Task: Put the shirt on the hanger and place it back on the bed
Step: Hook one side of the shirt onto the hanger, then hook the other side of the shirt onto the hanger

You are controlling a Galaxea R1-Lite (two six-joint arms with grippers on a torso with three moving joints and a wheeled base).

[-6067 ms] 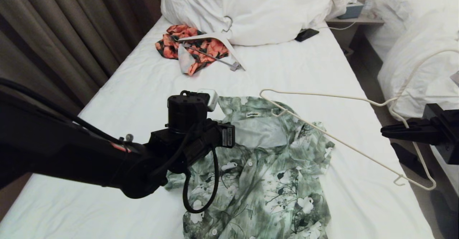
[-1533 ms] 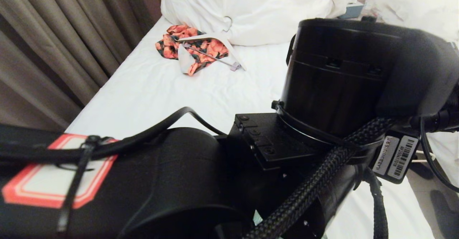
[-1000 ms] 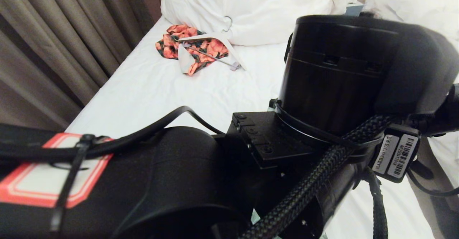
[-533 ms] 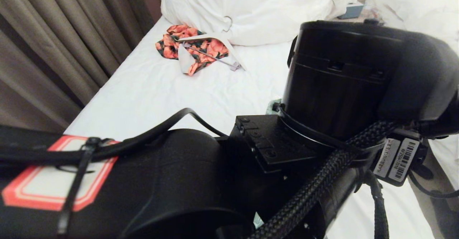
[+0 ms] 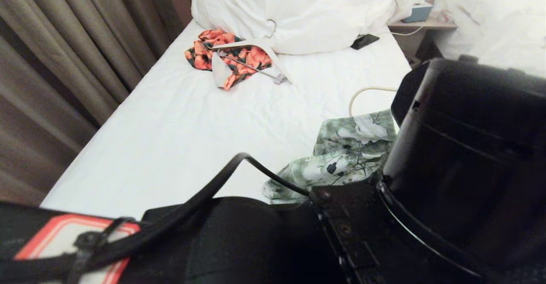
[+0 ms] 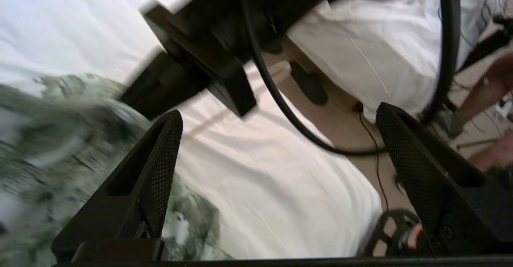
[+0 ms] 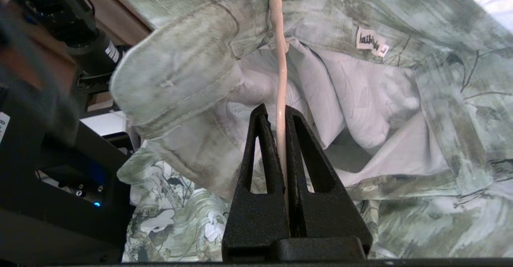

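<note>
The green leafy shirt (image 5: 352, 147) lies bunched on the bed's white sheet (image 5: 192, 126), mostly hidden in the head view behind my left arm (image 5: 465, 156). A curve of the cream hanger (image 5: 362, 93) pokes out above it. In the right wrist view my right gripper (image 7: 276, 112) is shut on the hanger's thin wire (image 7: 279, 50), which runs into the open collar of the shirt (image 7: 180, 70) beside the neck label (image 7: 370, 42). My left gripper (image 6: 280, 150) hangs open over the sheet (image 6: 260, 187) with nothing between its fingers; the shirt (image 6: 48, 138) lies next to one finger.
An orange-and-black garment (image 5: 230, 58) with a thick white clip hanger (image 5: 256, 44) lies near the pillows (image 5: 298, 11). A dark phone (image 5: 364, 41) rests by them. A nightstand (image 5: 420, 21) and a second bed (image 5: 490, 24) stand at the right.
My left arm has risen and swung right in the head view, uncovering part of the shirt and a curve of the hanger. Six seconds ago the shirt lay flat and the hanger was outside it.
</note>
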